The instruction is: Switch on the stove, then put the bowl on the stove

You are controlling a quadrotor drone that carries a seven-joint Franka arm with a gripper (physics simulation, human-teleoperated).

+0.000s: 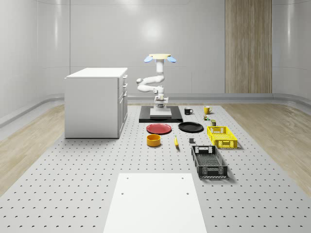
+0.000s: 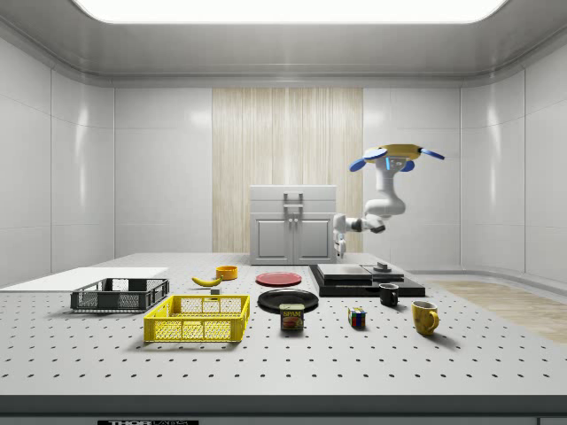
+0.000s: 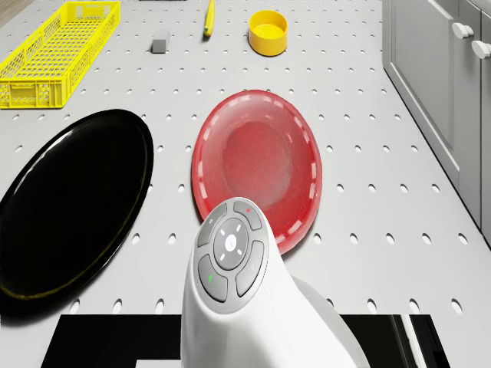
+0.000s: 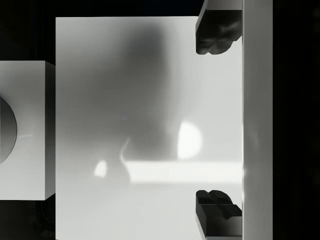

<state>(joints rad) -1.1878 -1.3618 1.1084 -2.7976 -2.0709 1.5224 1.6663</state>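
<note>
The stove (image 1: 160, 116) is a black slab with a white top plate, lying beyond the plates in the whole-scene view. My drone (image 1: 159, 58) hovers above it with the arm bent down. My gripper (image 1: 161, 104) hangs just over the white plate (image 4: 140, 100), fingers (image 4: 215, 35) spread open with nothing between them. Beside the plate is a grey block with a round part (image 4: 20, 130). The yellow bowl (image 1: 153, 140) stands upright on the table, nearer the camera than the red plate and away from the gripper. It is also seen in the drone view (image 3: 268, 32) and the side view (image 2: 227, 273).
A red plate (image 1: 159, 128) and a black plate (image 1: 190, 127) lie between stove and bowl. A white cabinet (image 1: 95, 102) stands at the whole-scene view's left. A banana (image 1: 176, 141), yellow basket (image 1: 222, 136), black basket (image 1: 209, 161) and two mugs (image 1: 188, 111) sit to the right.
</note>
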